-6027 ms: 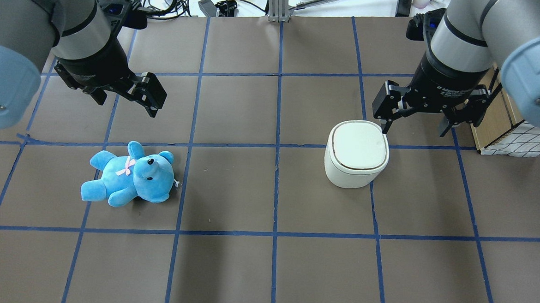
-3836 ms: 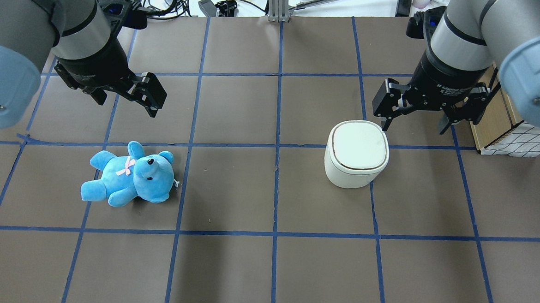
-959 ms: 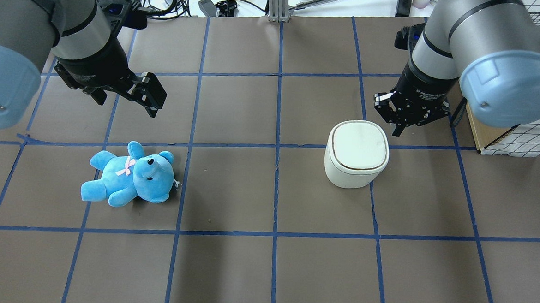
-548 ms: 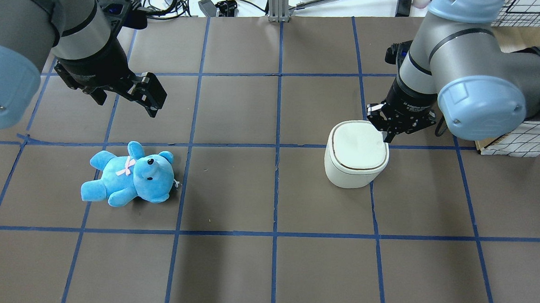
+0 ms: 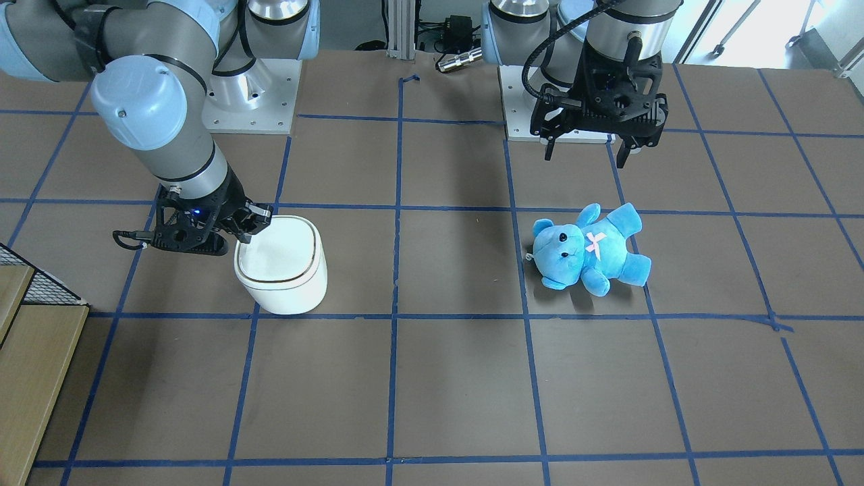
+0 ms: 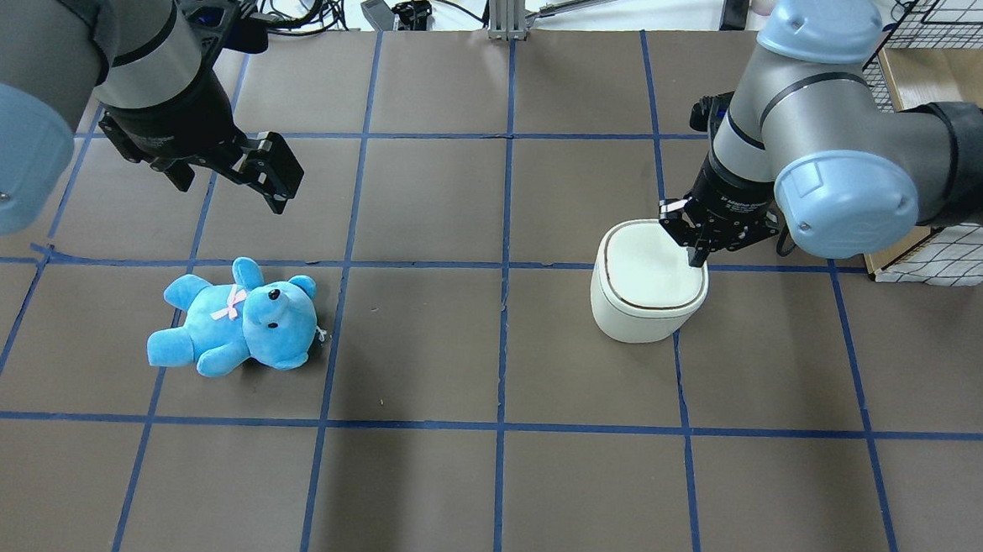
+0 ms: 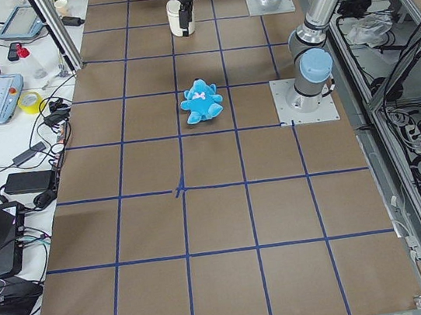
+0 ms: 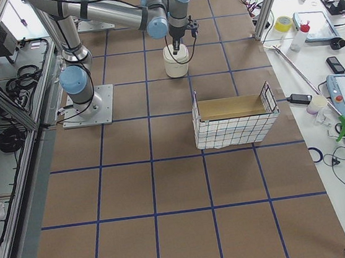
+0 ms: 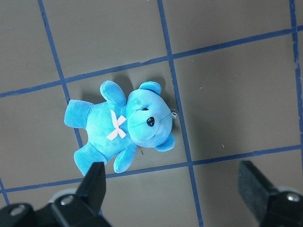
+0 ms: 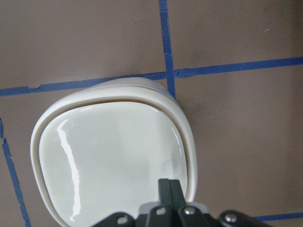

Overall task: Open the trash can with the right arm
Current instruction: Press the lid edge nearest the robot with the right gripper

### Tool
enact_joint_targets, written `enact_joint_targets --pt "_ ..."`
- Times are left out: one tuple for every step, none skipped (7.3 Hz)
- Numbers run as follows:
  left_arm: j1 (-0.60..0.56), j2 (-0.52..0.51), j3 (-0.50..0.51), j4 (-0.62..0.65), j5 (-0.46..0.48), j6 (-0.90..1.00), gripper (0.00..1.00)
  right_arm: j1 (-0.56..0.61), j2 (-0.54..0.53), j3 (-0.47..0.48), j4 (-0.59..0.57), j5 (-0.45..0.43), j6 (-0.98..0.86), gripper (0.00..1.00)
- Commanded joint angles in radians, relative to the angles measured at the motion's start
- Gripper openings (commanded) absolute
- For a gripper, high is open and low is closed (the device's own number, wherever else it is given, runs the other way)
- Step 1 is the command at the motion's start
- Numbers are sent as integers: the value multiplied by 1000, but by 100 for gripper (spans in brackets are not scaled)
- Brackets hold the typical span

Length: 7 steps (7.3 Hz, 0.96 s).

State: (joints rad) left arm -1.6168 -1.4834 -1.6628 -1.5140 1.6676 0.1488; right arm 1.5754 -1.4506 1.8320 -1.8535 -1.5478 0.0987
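Since a second earlier, the right gripper (image 6: 698, 255) had swung from beside the can (image 6: 643, 313) to over its lid (image 6: 645, 265), near the edge, fingers pinched together and empty. Can stood on the robot's right side, lid not raised; the pressing and opening seemed left to do.

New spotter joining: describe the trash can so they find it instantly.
On the brown table gridded with blue tape, look to the robot's right half, beneath the shut right pincer. The trash can is the small white rounded-square bin with a thin dark line around its closed lid, unlike the blue teddy bear on the left half.
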Motion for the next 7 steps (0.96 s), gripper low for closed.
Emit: enact_joint_targets --pt "0 0 0 0 0 0 100 0 4 24 -16 0 -1 0" --pt "0 0 0 0 0 0 100 0 4 38 -36 0 -1 0" --pt "0 0 0 0 0 0 100 0 4 43 -42 0 -2 0" --pt "0 0 0 0 0 0 100 0 4 43 -44 0 -2 0" --pt "0 0 0 0 0 0 100 0 13 41 -49 0 -2 0" --pt "0 0 0 0 0 0 100 0 21 43 -58 0 -1 0" --pt "0 0 0 0 0 0 100 0 21 40 -56 0 -1 0"
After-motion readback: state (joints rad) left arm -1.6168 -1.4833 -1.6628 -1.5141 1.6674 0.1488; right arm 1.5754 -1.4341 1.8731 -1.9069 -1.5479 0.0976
